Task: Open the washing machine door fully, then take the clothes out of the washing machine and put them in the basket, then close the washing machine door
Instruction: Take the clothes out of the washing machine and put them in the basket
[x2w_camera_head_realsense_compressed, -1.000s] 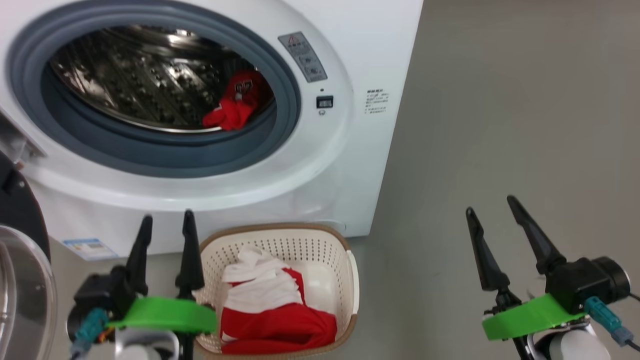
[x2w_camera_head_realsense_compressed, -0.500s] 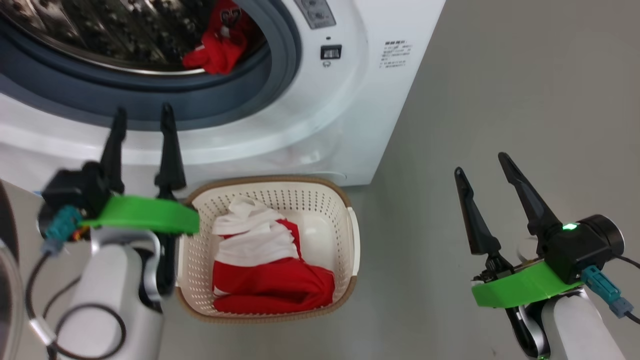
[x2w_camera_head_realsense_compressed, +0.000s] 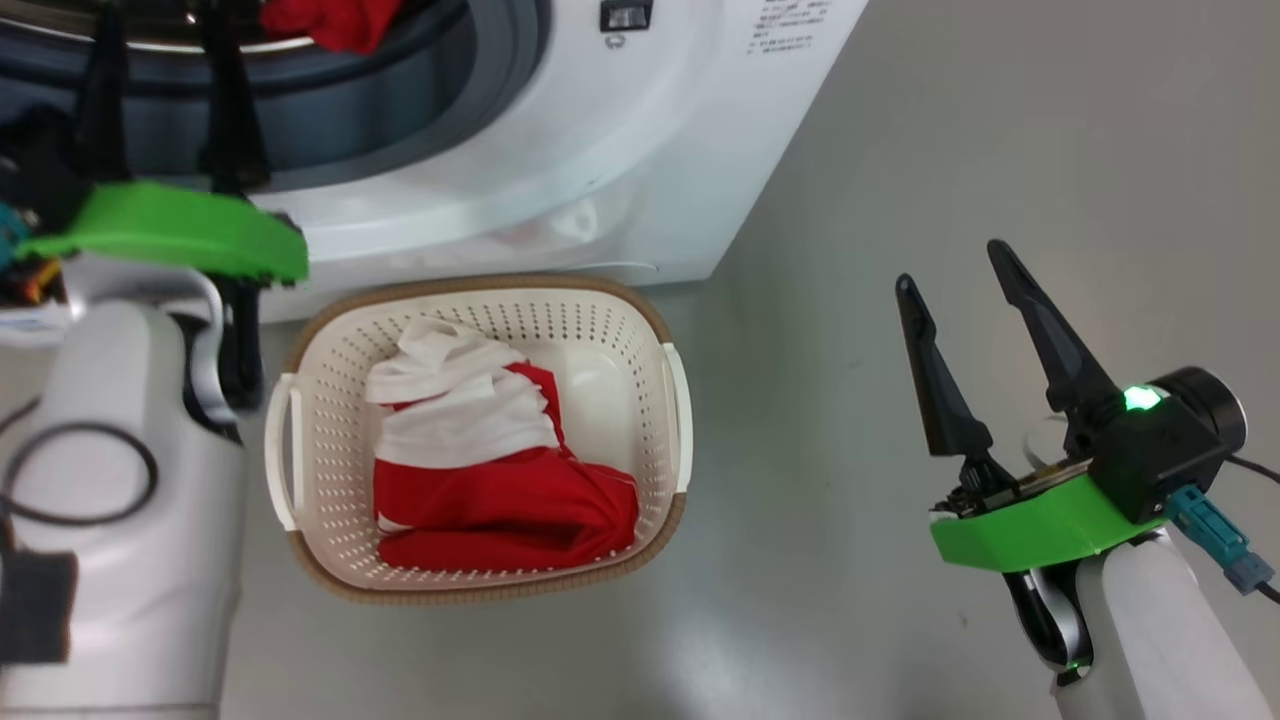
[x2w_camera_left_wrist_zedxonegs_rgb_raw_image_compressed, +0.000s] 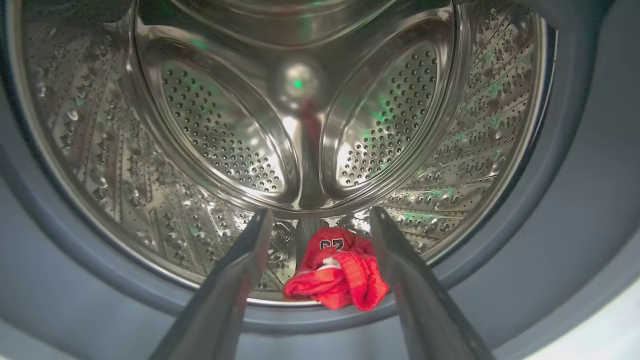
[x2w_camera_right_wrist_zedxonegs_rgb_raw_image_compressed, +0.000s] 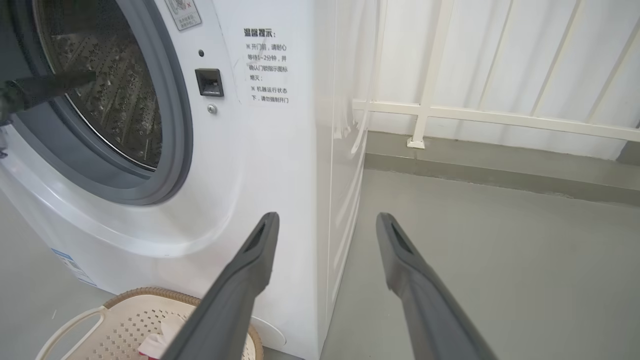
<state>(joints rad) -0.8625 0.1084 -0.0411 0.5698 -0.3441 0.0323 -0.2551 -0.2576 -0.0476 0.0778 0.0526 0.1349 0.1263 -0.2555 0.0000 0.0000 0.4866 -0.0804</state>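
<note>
Change since earlier frames: the left gripper (x2w_camera_left_wrist_zedxonegs_rgb_raw_image_compressed: 320, 214) has moved from beside the basket (x2w_camera_head_realsense_compressed: 478, 286) to the mouth of the washing machine (x2w_camera_head_realsense_compressed: 560, 150). The head camera has tipped downward as well, so that whole view has shifted. The right gripper (x2w_camera_head_realsense_compressed: 952, 268) has shifted somewhat relative to the basket.
Left gripper: fingers spread wide with nothing between them, pointing into the steel drum (x2w_camera_left_wrist_zedxonegs_rgb_raw_image_compressed: 215, 135).
Right gripper: fingers spread and empty, over bare floor (x2w_camera_head_realsense_compressed: 900, 120) to the right of the basket.
Clothes, in drum: one red jersey (x2w_camera_left_wrist_zedxonegs_rgb_raw_image_compressed: 335, 280), crumpled and showing a white number, lies at the drum's front lip just beside the grey rubber ring (x2w_camera_left_wrist_zedxonegs_rgb_raw_image_compressed: 50, 280).
Clothes, in basket: a red and white heap (x2w_camera_head_realsense_compressed: 480, 480) lies toward the left half.
Key relation: in the left wrist view the jersey lies ahead of and below the fingertips, centred between the two finger lines.
Long axis: the heap is wider than it is deep and runs across the gap between the fingers, which looks narrower than the heap.
Nearer arm: the left, judged to need only a forward and downward reach. The right is well apart from the opening.
Step in hand: judged to be the approach to the last garment in the drum.
</note>
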